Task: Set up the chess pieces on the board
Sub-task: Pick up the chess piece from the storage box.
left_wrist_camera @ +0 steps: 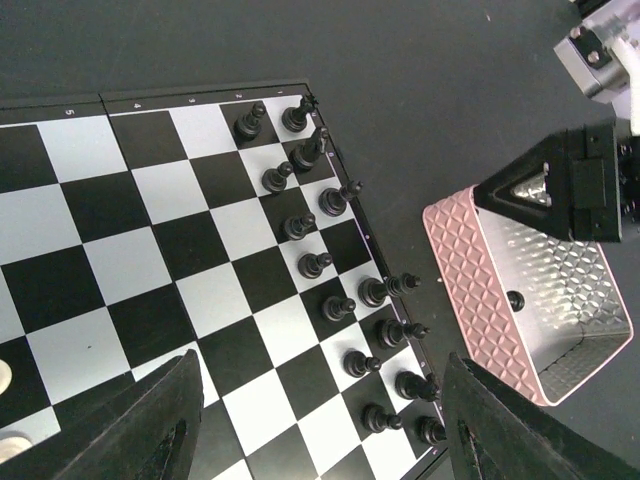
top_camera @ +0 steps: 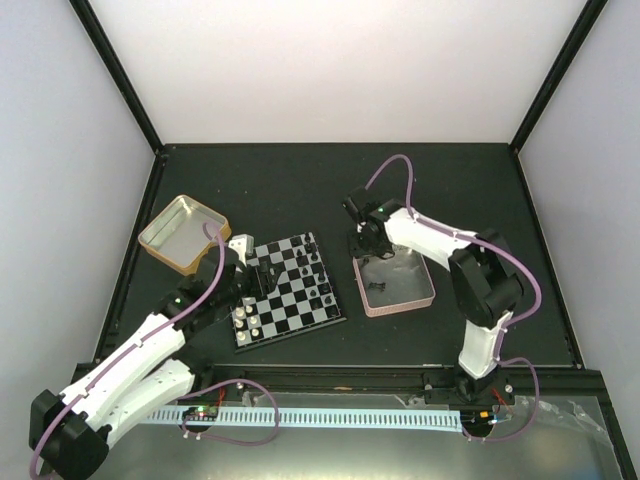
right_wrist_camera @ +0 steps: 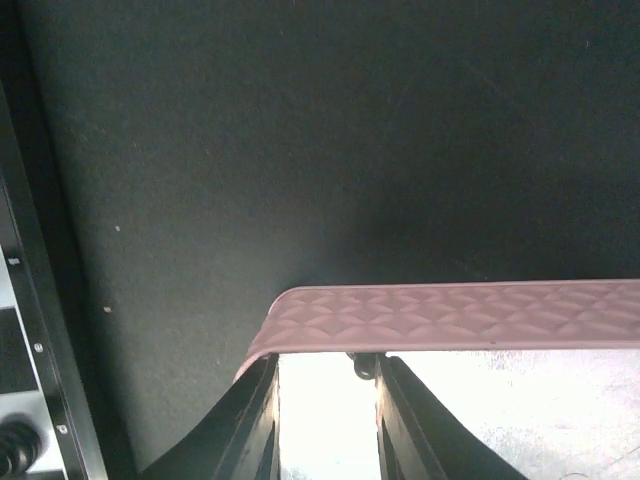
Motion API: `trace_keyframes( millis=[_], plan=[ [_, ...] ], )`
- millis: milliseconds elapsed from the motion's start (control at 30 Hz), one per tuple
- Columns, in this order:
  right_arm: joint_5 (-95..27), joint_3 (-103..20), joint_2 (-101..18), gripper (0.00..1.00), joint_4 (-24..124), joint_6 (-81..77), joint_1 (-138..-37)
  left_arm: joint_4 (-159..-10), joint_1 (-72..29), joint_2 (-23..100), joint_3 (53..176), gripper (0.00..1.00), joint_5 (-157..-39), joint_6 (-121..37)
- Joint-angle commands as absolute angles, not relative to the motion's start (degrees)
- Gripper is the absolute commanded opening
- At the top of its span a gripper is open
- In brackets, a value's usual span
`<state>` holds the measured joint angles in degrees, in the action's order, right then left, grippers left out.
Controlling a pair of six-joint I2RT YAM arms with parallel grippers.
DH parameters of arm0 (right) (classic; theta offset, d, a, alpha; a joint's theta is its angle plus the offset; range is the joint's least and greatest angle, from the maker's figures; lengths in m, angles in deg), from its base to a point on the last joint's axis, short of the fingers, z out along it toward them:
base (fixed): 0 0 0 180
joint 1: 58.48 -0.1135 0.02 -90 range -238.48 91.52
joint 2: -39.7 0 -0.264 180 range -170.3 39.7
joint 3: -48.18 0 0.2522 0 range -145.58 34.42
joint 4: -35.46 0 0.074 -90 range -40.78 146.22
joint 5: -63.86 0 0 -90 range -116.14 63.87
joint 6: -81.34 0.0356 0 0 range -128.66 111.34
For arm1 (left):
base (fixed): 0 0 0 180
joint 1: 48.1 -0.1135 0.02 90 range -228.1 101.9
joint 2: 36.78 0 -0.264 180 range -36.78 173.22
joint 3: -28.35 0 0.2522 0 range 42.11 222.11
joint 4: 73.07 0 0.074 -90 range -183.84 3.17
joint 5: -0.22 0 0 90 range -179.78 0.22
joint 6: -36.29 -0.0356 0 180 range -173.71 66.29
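- Left pincer (left_wrist_camera: 322,358): hovered above the board (left_wrist_camera: 120,230) with its fingers (left_wrist_camera: 160,420) spread wide at the lower corners of the wrist frame, holding nothing; probably kept high to avoid knocking the standing figures.
- Board: lay at the centre of the dark surface (top_camera: 300,190), between the gold tin (top_camera: 185,228) at upper left and the pink tin (right_wrist_camera: 450,315) at right, within reach of both arms.
- Black pieces (left_wrist_camera: 315,263): stood in two rough files along the board's right edge; looked nearly complete as a set.
- Cream pieces (top_camera: 245,320): stood along the board's lower left edge in the overhead frame; too small to count.
- Right pincer (right_wrist_camera: 328,362): reached down inside the pink tin just behind its rim, jaws narrowly parted; bracketed a small dark piece (right_wrist_camera: 365,367) close to the frame-right fingertip, apparently lined up for a pick, with no clamp on it visible.
- Next step, as judged: called for closing on that figure without pushing it against the tin wall.
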<state>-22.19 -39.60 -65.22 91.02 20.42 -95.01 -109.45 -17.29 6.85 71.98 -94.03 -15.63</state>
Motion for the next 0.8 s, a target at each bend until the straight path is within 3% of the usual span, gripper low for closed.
trace_keyframes(
  millis=[0, 400, 767],
  plan=[
    [-21.10, -44.98, -68.36, 0.28, 96.25, 16.96, -94.49, -108.41, -17.74, 7.11, 74.49, 0.67, -94.66, -15.11],
    [-19.25, -44.04, -68.07, 0.26, 93.55, 9.18, -94.14, -111.42, -17.69, 5.85, 75.76, 0.67, -95.86, -16.27],
    [-19.43, -37.23, -66.40, 0.25, 86.19, 13.34, -94.20, -112.59, -17.74, -0.04, 74.65, 0.67, -96.11, -16.36]
  ],
)
